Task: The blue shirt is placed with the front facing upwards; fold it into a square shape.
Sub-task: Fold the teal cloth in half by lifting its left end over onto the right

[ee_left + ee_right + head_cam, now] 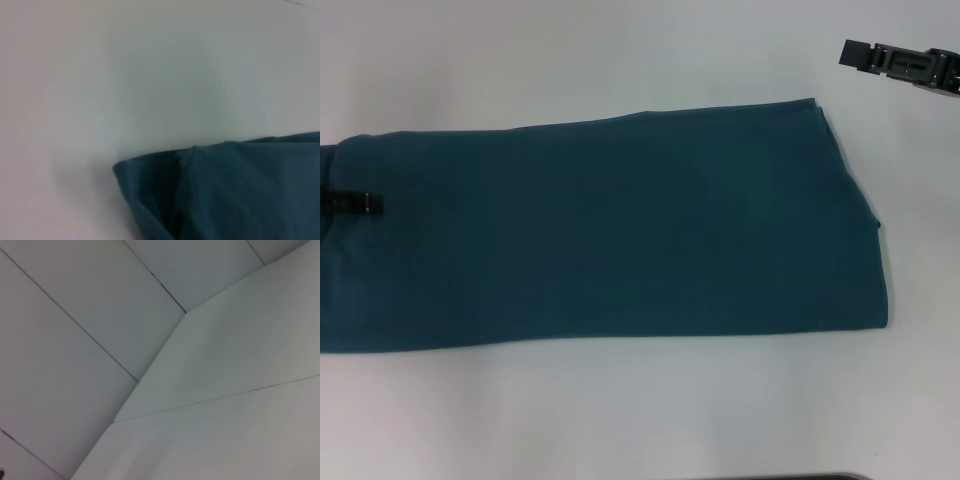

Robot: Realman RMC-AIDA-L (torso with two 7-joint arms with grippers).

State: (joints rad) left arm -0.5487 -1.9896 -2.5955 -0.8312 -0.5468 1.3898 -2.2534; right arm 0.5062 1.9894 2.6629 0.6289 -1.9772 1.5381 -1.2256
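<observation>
Shirt first: your blue shirt (610, 230) lies flat across the surface (620, 420) as a long band, awaiting crosswise folds. Left hand (350, 204) reaches over its left end, right hand (900, 62) waits clear; whether either is spread or pressed together, you cannot tell.

Dark teal cloth on a pale tabletop

The blue shirt (610, 230) is a plain, even dark teal-blue with no print or pattern on the side that shows, filling the middle and left of the head view; its folded corner (150, 190) in the left wrist view is the same teal, darker in the creases. The tabletop (620, 60) is a plain pale grey-white. The right gripper (905, 62), upper right of the frame, is black. The left gripper (350, 204), at the left edge, is black too.
</observation>
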